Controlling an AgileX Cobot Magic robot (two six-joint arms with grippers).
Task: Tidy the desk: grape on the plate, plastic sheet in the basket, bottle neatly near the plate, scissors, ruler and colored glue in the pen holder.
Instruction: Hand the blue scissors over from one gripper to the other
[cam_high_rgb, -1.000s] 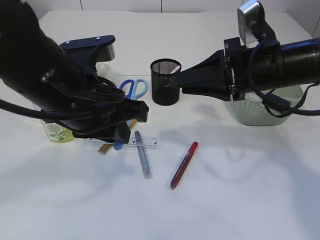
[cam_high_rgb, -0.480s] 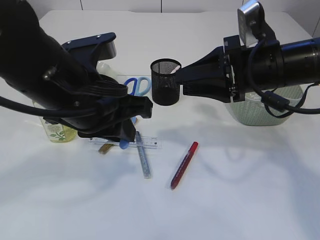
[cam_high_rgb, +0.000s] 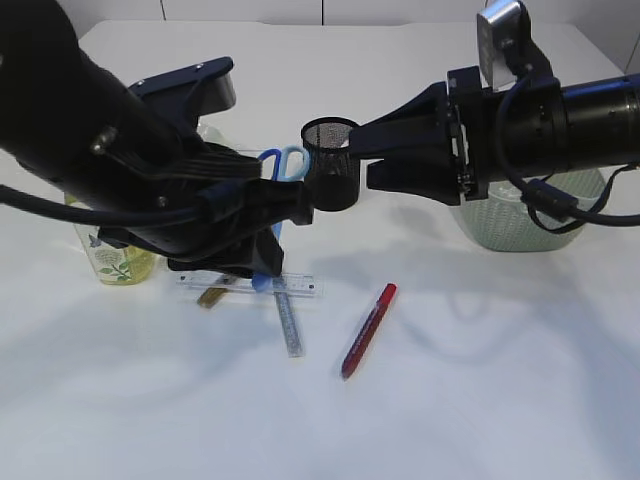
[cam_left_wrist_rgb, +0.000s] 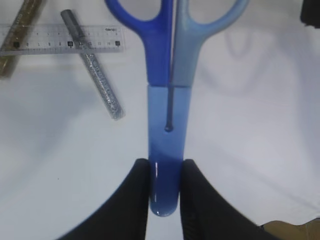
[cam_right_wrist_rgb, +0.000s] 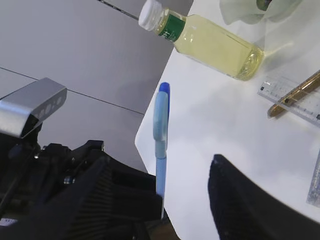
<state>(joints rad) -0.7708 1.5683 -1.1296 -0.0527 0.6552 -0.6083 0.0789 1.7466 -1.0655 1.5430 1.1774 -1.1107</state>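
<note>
My left gripper (cam_left_wrist_rgb: 165, 187) is shut on the capped blade end of the blue scissors (cam_left_wrist_rgb: 170, 60) and holds them off the table, handles up. In the exterior view the scissors (cam_high_rgb: 283, 165) hang just left of the black mesh pen holder (cam_high_rgb: 331, 170), their handles above my left gripper (cam_high_rgb: 255, 268). My right gripper (cam_high_rgb: 362, 152) is open and empty beside the holder's right side. From the right wrist view the scissors (cam_right_wrist_rgb: 160, 125) stand edge-on ahead of the open jaws (cam_right_wrist_rgb: 165, 200). The clear ruler (cam_high_rgb: 300, 287), silver glue pen (cam_high_rgb: 290, 325), gold glue pen (cam_high_rgb: 212, 295) and red glue pen (cam_high_rgb: 367, 330) lie on the table.
The bottle of yellow liquid (cam_high_rgb: 110, 262) lies left, partly behind my left arm; it also shows in the right wrist view (cam_right_wrist_rgb: 215, 45). The pale green basket (cam_high_rgb: 530, 225) stands right, under my right arm. Plate and grape are hidden. A pale object (cam_right_wrist_rgb: 250, 10) lies beyond the bottle.
My left gripper has carried the scissors slightly right, toward the pen holder. My right gripper's jaws have spread wider.
</note>
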